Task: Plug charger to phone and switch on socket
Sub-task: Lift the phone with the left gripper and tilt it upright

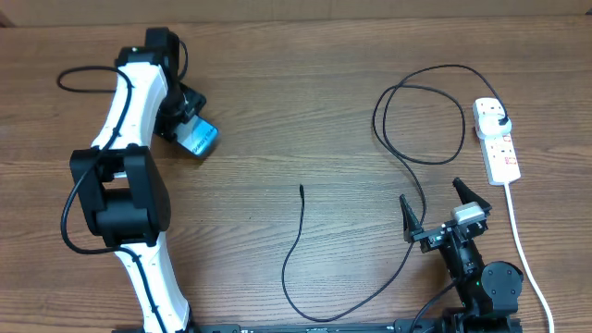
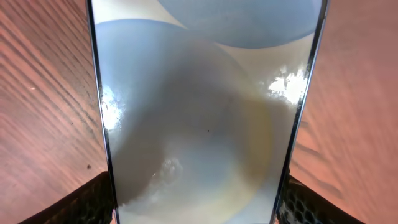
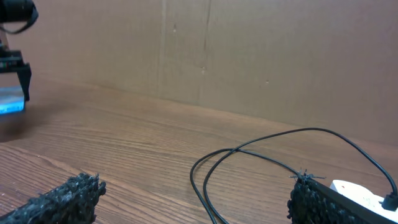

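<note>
While my left gripper [image 1: 191,132] is closed on the phone [image 2: 199,118], its fingers [image 2: 81,202] press against the two dark long edges, one on each side. In my left wrist view the pale blue-grey screen fills the middle, with glare patches near both edges. From overhead the phone sits at about 10 o'clock from the middle of the table [image 1: 277,92]. It hangs clear of the wood.

The charger [image 1: 302,208] lies loose on the table, well apart from the phone. Its connector tip [image 1: 302,190] is near the centre, pointing toward 12 o'clock. From there the thin black cable runs down to 6 o'clock, sweeps round toward 4 o'clock, climbs past my right gripper [image 1: 437,208] and coils in a loop at 2 o'clock. It ends in the white plug [image 1: 500,121], which is seated in the socket [image 1: 499,148]. The socket is at about 3 o'clock, near the table's right edge, and its white cord [image 1: 520,245] trails down toward 5 o'clock.

My right gripper sits at about 4 o'clock, fingers spread wide and holding nothing, with the cable passing just beside it. Its wrist view looks across the wood to a cardboard wall [image 3: 249,56].
</note>
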